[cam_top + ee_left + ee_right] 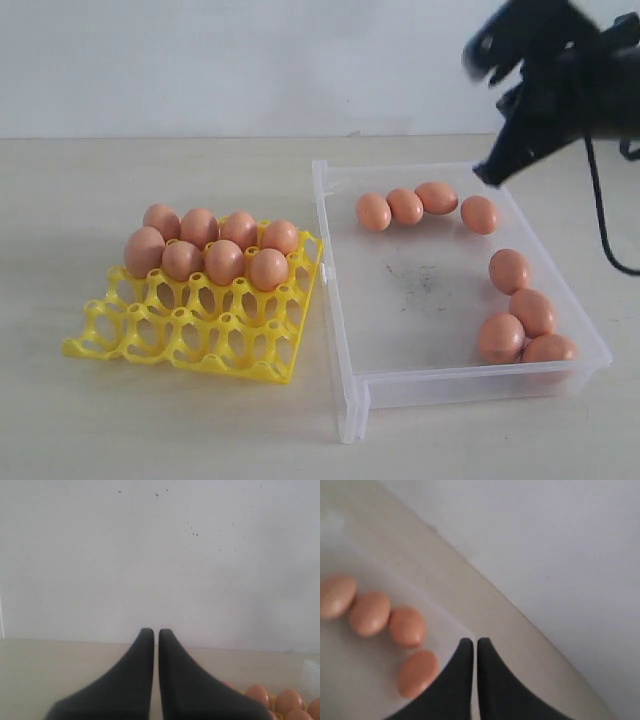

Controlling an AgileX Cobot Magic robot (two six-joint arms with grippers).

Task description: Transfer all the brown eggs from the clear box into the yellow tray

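Black fingers (460, 680) of the right gripper (474, 642) are pressed together, empty, hovering at the clear box (335, 300). Eight brown eggs (417, 673) lie inside, the nearest just beside the tips. Next, probably: spread, descend, grasp it.

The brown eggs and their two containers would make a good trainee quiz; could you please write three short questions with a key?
1. How many brown eggs lie in the clear box?
2. True or false: every cup of the yellow tray holds an egg.
3. The right fingers are: A open; B shut on an egg; C shut, holding nothing.

Key: 1. Eight. 2. False: eight eggs fill the two far rows and the near cups are bare. 3. C.
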